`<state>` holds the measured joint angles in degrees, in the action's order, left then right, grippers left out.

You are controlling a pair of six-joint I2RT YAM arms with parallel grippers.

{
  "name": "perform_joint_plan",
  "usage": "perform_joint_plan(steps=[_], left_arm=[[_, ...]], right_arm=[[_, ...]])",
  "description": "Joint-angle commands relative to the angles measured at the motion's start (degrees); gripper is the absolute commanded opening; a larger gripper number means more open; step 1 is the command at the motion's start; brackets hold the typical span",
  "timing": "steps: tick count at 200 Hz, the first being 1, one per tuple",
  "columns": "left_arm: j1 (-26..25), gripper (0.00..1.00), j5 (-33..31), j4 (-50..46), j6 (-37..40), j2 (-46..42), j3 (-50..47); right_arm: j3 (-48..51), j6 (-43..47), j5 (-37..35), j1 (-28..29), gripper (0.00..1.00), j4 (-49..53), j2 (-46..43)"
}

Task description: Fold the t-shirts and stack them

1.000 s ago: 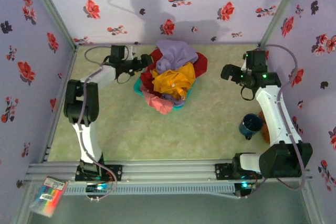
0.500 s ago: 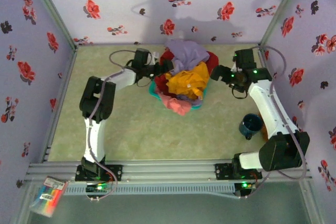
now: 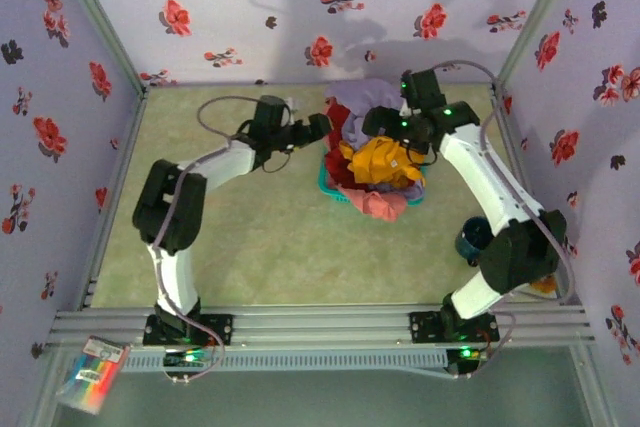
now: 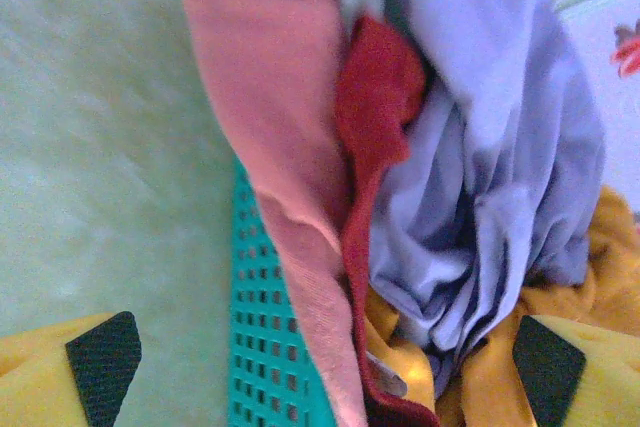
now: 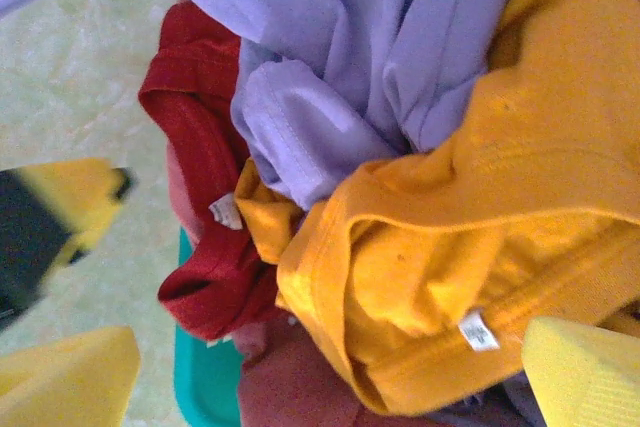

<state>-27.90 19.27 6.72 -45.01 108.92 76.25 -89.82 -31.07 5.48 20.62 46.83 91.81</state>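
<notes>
Teal plastic basket (image 3: 327, 181) heaped with t-shirts (image 3: 378, 160), and we see the left gripper (image 3: 320, 127) and right gripper (image 3: 375, 125) spread wide, close by the pile.

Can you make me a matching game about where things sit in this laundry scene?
1 orange-yellow t-shirt
2 lavender t-shirt
3 pink t-shirt
4 blue cup

A spilling over the teal basket at its near rim
B at the basket's far side
C on the table beside the right arm
D on top, in the basket's middle

Pairs: 1-D, 2-B, 3-A, 4-C
</notes>
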Motion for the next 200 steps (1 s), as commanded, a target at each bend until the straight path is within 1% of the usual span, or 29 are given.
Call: perform_joint_plan(steps=[1,22,35,48,59,66,75,84,115,140,152,184,200], left_arm=[[-0.3,0.99,-7.5,-6.2,7.8,-6.9,-3.2],[-0.3,0.99,-11.8,-10.0,10.0,-11.6,-7.6],[-0.3,0.99,-14.2,-12.0,9.8,-14.3,-10.3],[-0.6,0.99,-16.7,-14.0,7.9,-16.7,-12.9],[-1.2,0.99,-18.0,-14.6,6.9,-18.5,-15.1],[-1.8,0.99,-18.9,-15.3,7.0,-19.7,-16.4],[-2.6,0.99,-19.9,-16.7,6.9,-21.1,-17.6],[-3.2,0.99,-20.6,-18.0,6.7,-22.6,-18.8],[-3.8,0.99,-21.6,-18.9,4.6,-27.6,-23.5],[-3.8,0.99,-22.1,-20.2,4.7,-29.2,-24.6],[-3.8,0.99,-22.2,-20.9,4.8,-29.3,-24.5],[-3.8,0.99,-22.0,-22.3,4.3,-28.9,-23.1],[-3.8,0.99,-22.0,-23.7,4.7,-28.8,-22.0]], right_arm=[[-3.8,2.2,-6.6,1.1,0.99,2.7,6.1],[-7.5,4.1,-8.6,2.1,0.99,3.7,13.6],[-11.6,7.0,-13.0,3.6,0.99,6.6,19.7],[-17.3,9.5,-19.7,4.6,0.99,12.3,27.3],[-22.5,10.3,-23.1,4.2,0.99,17.4,33.5],[-24.3,10.5,-23.3,3.6,0.99,19.2,36.5],[-24.5,10.5,-20.9,2.3,0.99,19.4,38.6],[-23.1,10.0,-19.3,1.0,0.99,18.3,39.2],[-16.3,11.5,-19.6,-4.3,0.99,14.6,36.9],[-13.1,17.0,-15.9,-9.9,0.99,14.1,35.4],[-11.5,19.5,-15.6,-12.3,0.99,13.4,34.8],[-11.4,21.4,-13.6,-19.6,0.99,12.9,35.6],[-11.9,24.0,-13.2,-21.7,0.99,12.4,36.4]])
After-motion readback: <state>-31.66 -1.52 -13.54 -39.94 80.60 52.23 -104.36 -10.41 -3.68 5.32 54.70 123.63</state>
